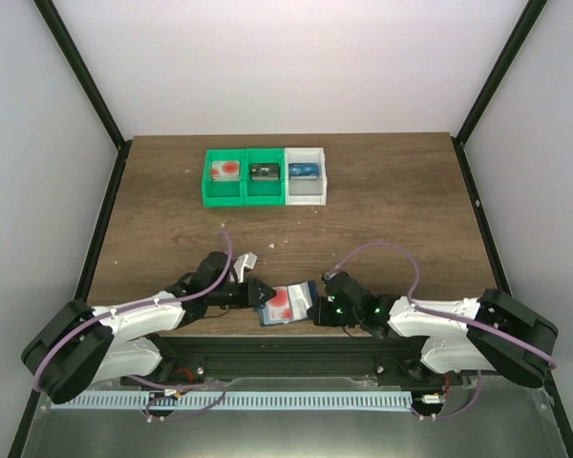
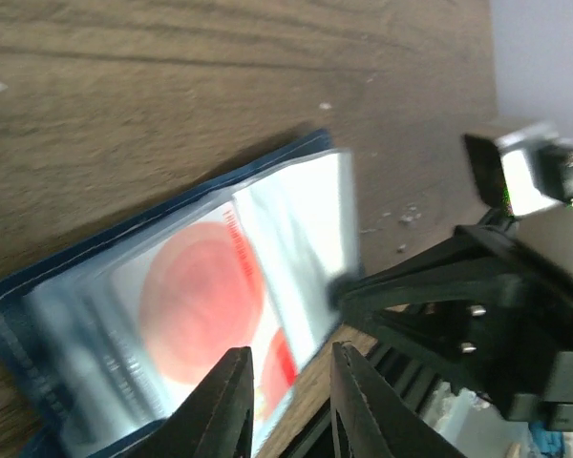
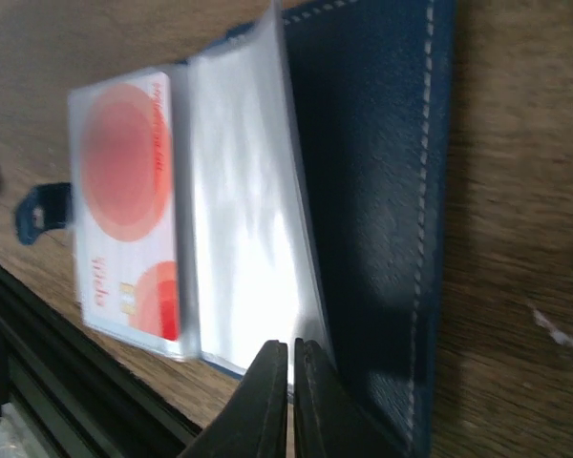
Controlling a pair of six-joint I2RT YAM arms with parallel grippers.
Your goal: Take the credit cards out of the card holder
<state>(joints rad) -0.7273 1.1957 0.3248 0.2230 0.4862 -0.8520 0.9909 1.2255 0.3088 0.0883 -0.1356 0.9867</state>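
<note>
at card holder edge, right claw pinches low

**Three views, one desk: an overhead and two wrist close-ups meet at the card holder.**

Your top camera sits high behind the arm bases and looks down and forward, far enough back to take in both arms, the whole desk and the side walls. Your left wrist camera rides just above the left gripper, very near the holder, and faces across to the right gripper. Your right wrist camera looks past its own fingers from the opposite side, just as close. All three views share the holder and the wood around it.
</note>
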